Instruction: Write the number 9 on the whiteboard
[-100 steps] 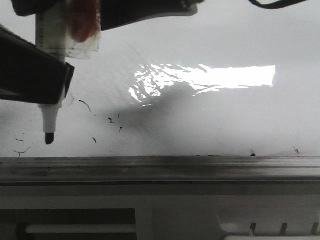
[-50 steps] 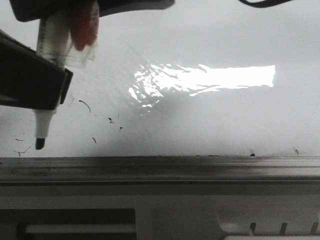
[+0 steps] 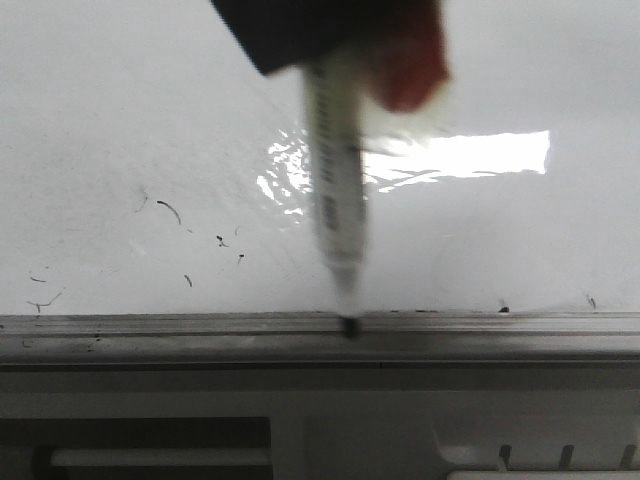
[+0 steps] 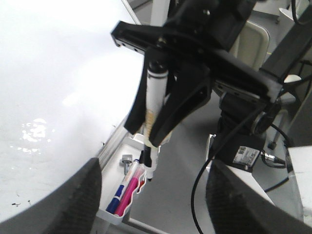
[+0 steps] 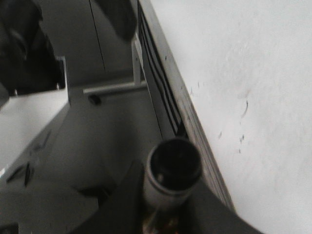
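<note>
The whiteboard (image 3: 480, 240) is glossy white with glare and stray black specks; no drawn 9 shows on it. My right gripper (image 3: 330, 30) comes down from above, shut on a white marker (image 3: 335, 200) that hangs upright. The marker's black tip (image 3: 350, 326) is level with the grey rail (image 3: 500, 325). In the right wrist view the marker (image 5: 174, 168) is seen end-on between the fingers, beside the board (image 5: 263, 97). My left gripper (image 4: 153, 195) is open and empty, its pads (image 4: 73, 200) wide apart, looking at the right gripper (image 4: 161, 117) and marker (image 4: 155, 97).
A white tray (image 4: 109, 214) under the board's rail holds a blue and a pink marker (image 4: 129, 187). The right arm's base and cables (image 4: 243, 146) stand beside it. The board (image 4: 58, 73) fills the left side of the left wrist view.
The marker has swung from the board's left side to the right and down, its tip now at the rail. The black gripper at the left has left the front view.
</note>
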Tool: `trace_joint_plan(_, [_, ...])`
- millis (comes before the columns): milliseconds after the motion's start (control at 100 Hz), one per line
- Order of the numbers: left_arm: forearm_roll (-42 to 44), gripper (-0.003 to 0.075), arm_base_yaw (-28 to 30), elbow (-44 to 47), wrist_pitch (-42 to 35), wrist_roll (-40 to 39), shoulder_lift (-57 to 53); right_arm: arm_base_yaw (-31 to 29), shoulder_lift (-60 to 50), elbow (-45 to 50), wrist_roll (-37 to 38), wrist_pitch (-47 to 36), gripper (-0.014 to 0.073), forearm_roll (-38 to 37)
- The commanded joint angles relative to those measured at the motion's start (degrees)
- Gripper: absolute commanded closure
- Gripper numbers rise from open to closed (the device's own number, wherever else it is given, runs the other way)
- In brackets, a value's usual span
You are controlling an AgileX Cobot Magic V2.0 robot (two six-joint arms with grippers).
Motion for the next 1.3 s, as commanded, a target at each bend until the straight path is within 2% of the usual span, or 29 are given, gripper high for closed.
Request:
trace_joint_plan(0, [-3.9,0.0352,0.3,-1.5,-3.8,-3.4,-2.3,-0.4,-2.5,-3.9,6.7,4.7,0.0657,-8.8])
trace_joint_plan(130, [-3.9,0.0442,0.3,-1.5,-9.8,-6.0,-5.5,-0.4,-3.9,-9.4,15.2,13.3,0.0657,-18.8])
trace_joint_plan(190, [-3.9,0.0491,0.3,-1.5,-11.5,-6.0,-6.2,-0.4,-4.8,-10.8,19.1,12.9,0.0655,-23.0])
trace_joint_plan(240, [-3.9,0.054,0.3,-1.5,-11.8,-6.0,-6.2,-0.4,-6.2,-10.9,22.3,9.3,0.0645,-25.3])
trace_joint_plan(310, [-3.9,0.0605,0.3,-1.5,-11.6,-6.0,-6.2,-0.4,-9.0,-9.0,25.4,0.1,0.0635,-26.4])
trace_joint_plan(390, [-3.9,0.0666,0.3,-1.5,-10.9,-6.0,-6.2,-0.4,-12.7,-3.9,25.7,-15.7,0.0635,-26.4])
trace_joint_plan(450, [-3.9,0.0692,0.3,-1.5,-10.8,-6.1,-6.2,-0.4,-14.5,0.8,25.7,-27.5,0.0635,-26.4])
trace_joint_plan(460, [-3.9,0.0696,0.3,-1.5,-10.8,-6.1,-6.2,-0.4,-14.9,2.1,25.7,-32.0,0.0635,-26.4])
trace_joint_plan(470, [-3.9,0.0698,0.3,-1.5,-10.8,-6.1,-6.2,-0.4,-14.8,2.7,25.7,-32.0,0.0635,-26.4])
trace_joint_plan(490, [-3.9,0.0703,0.3,-1.5,-10.8,-6.1,-6.2,-0.4,-15.2,5.3,25.7,-37.9,0.0635,-26.4])
trace_joint_plan(540, [-3.9,0.0709,0.3,-1.5,-11.0,-6.1,-6.2,-0.4,-15.2,9.0,25.6,-46.1,0.0636,-26.4])
trace_joint_plan(610, [-3.9,0.0709,0.3,-1.5,-12.0,-6.1,-6.2,-0.6,-13.8,15.0,22.0,-57.3,0.0636,-26.4])
trace_joint_plan(670, [-3.9,0.0709,0.3,-1.5,-12.7,-6.1,-6.2,-1.6,-12.0,18.1,17.0,-62.3,0.0639,-26.3])
trace_joint_plan(870, [-3.9,0.0709,0.3,-1.5,-14.1,-6.1,-6.2,-4.4,-6.2,20.5,16.6,-66.3,0.0639,-21.1])
trace_joint_plan(1040, [-3.9,0.0709,0.3,-1.5,-14.1,-6.1,-6.2,-4.4,-2.9,20.5,16.6,-76.1,0.0639,-17.7])
trace_joint_plan(1150, [-3.9,0.0709,0.3,-1.5,-14.1,-6.1,-6.2,-4.4,-0.6,20.5,16.6,-77.3,0.0639,-13.3])
trace_joint_plan(1290, [-3.9,0.0709,0.3,-1.5,-14.1,-6.1,-6.2,-4.4,3.3,20.5,16.6,-79.6,0.064,-12.0])
